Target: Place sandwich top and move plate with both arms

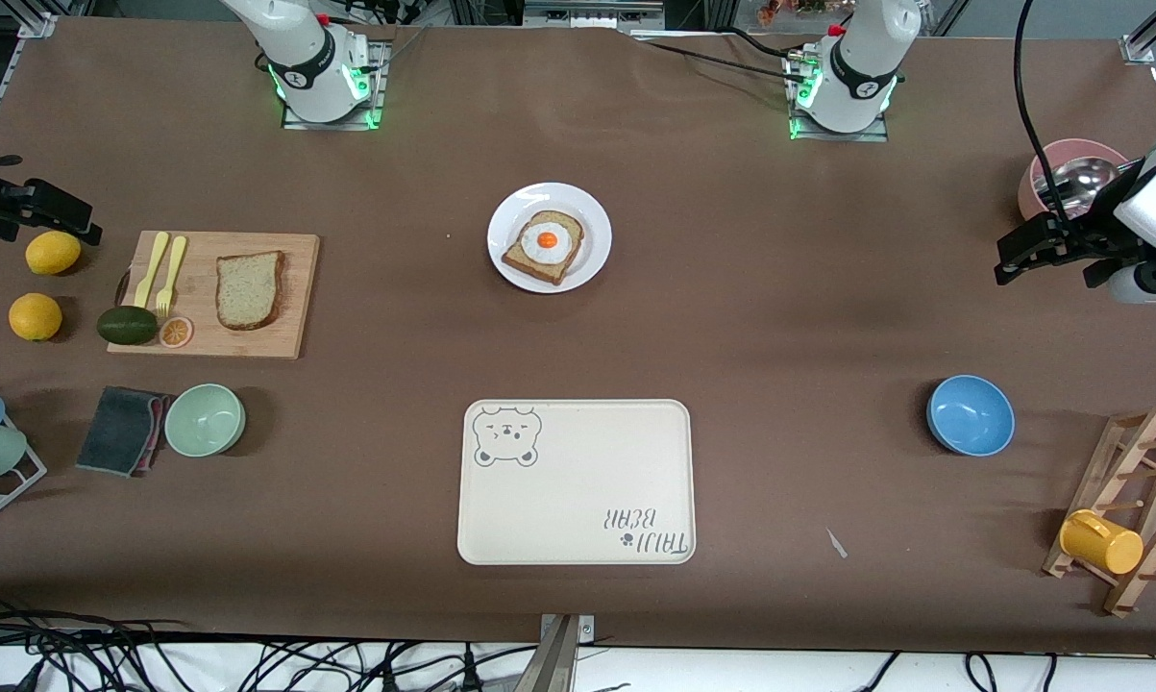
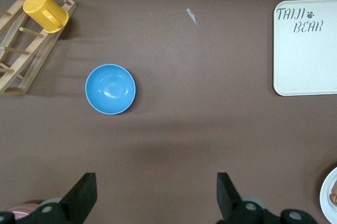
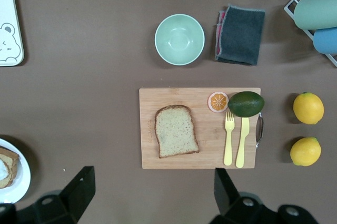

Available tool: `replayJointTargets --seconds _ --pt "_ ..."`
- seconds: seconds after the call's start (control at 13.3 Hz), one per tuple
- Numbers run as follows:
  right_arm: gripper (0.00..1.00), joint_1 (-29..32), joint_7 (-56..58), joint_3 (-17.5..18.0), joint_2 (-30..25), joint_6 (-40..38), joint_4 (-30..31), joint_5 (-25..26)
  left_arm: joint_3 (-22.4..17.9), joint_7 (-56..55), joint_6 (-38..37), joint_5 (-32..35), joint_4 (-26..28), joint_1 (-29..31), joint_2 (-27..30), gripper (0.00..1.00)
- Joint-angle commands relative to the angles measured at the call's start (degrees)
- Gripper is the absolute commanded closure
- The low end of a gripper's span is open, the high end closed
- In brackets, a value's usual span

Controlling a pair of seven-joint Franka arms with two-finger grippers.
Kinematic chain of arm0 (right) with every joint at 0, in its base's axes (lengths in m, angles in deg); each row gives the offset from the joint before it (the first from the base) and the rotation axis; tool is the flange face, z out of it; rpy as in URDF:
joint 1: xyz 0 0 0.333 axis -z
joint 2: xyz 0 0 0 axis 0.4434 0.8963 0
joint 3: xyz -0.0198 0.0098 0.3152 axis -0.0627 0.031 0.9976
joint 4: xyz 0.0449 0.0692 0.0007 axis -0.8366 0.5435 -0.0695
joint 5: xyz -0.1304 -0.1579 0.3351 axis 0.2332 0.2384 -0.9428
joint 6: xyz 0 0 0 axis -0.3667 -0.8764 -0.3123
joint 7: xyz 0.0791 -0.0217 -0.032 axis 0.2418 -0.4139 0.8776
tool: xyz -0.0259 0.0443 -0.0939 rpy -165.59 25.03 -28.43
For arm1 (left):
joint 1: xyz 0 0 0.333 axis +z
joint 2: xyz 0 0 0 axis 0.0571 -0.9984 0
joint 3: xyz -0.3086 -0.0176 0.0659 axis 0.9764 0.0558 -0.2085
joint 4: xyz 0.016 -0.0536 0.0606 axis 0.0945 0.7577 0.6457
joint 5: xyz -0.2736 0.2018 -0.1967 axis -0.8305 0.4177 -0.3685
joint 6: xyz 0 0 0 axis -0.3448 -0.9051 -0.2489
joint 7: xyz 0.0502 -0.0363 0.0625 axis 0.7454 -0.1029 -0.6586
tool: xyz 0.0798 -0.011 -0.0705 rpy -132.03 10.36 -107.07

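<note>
Sandwich top (image 1: 249, 289) x1 on board (image 1: 214, 296) | plate (image 1: 550, 236) x1 | lemons (image 1: 53, 252) x2

A brown table (image 1: 731, 317) fills the frame. At centre, slightly high, sits the plate (image 1: 592, 216); low centre, a cream tray (image 1: 578, 500). Middle left lies a wooden cutting board (image 1: 299, 288) with two lemons (image 1: 53, 252) at the edge; lower left, a folded cloth (image 1: 119, 430) and green bowl (image 1: 205, 419). A blue bowl (image 1: 970, 414) sits lower right, a wooden rack (image 1: 1130, 500) in the corner, a pink bowl (image 1: 1044, 168) upper right.
</note>
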Motion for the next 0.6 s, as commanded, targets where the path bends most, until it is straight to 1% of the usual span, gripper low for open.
replayJointTargets --seconds 0.0,0.08,0.15,0.23,0.3,0.53 --pt "0.0 0.0 0.1 -0.3 -0.6 -0.6 0.2 -1.0 0.0 1.5 -1.2 0.4 -1.5 0.3 -0.4 0.0" --pt "0.0 0.0 0.2 -0.2 0.0 -0.7 0.6 -0.9 0.1 1.5 -1.2 0.4 -1.5 0.2 -0.4 0.0" --pt "0.0 -0.2 0.5 0.1 2.8 -1.3 0.5 -0.7 0.1 1.5 -1.2 0.5 -1.5 0.2 -0.5 0.0" --pt "0.0 -0.2 0.1 0.1 3.7 -2.9 0.6 -0.9 0.1 1.6 -1.2 0.4 -1.5 0.2 -0.5 0.0" --pt "0.0 -0.3 0.1 0.2 4.9 -2.8 0.5 -0.8 0.0 1.8 -1.1 0.4 -1.5 0.2 -0.9 0.0" --pt "0.0 -2.2 0.1 0.2 10.3 -4.5 1.1 -0.2 0.1 1.5 -1.2 0.4 -1.4 0.3 -1.6 0.0"
